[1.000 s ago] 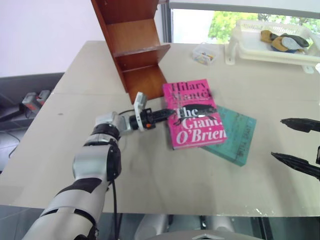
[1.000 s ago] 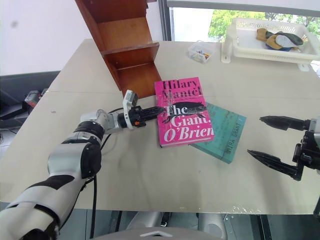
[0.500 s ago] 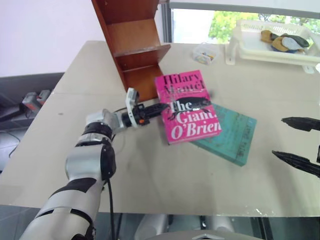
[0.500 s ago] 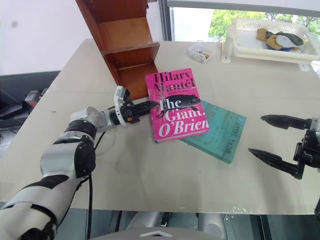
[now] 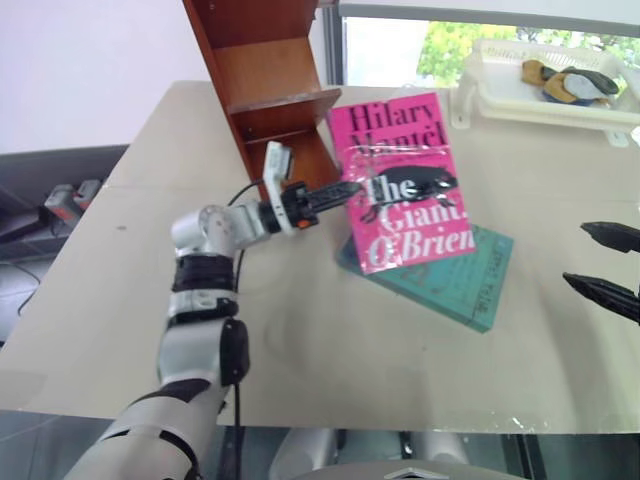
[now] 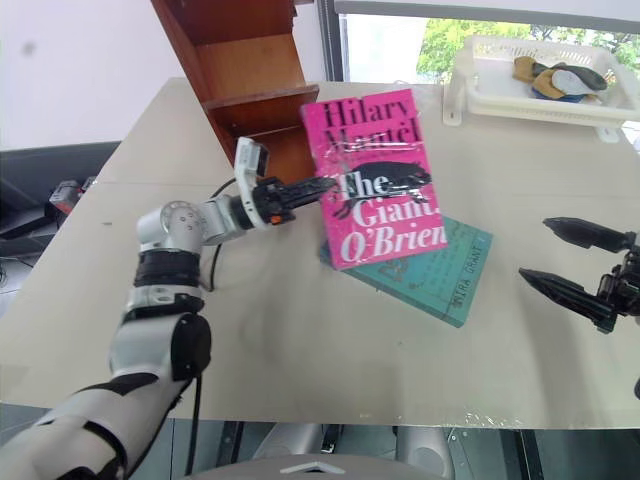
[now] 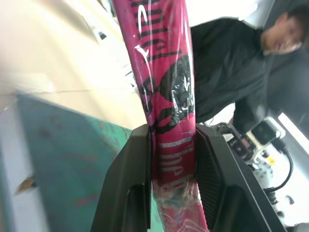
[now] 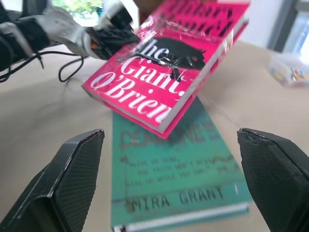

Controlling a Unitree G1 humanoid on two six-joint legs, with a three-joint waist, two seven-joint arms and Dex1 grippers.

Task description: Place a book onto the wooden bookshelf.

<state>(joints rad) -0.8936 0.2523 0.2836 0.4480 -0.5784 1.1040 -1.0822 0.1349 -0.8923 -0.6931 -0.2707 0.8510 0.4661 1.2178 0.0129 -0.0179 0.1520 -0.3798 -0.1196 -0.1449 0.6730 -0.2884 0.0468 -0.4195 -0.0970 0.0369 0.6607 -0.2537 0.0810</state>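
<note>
Right now we have the left pincer [image 5: 345,189] clamped on one edge of the pink book [image 5: 408,180], which hangs in the air above the teal-green book [image 5: 455,280] on the counter [image 5: 300,340], just beside the wooden bookshelf [image 5: 270,90]. Our worry is the hold: we grip a glossy cover near its edge, with most of the book cantilevered out past the fingers, so it could swivel or slip free as we swing toward the shelf. We also judge the book's near corner could strike the shelf's side panel and be knocked askew. Our right pincer [image 6: 580,270] sits well apart to the right, its fingers spread and holding nothing.
</note>
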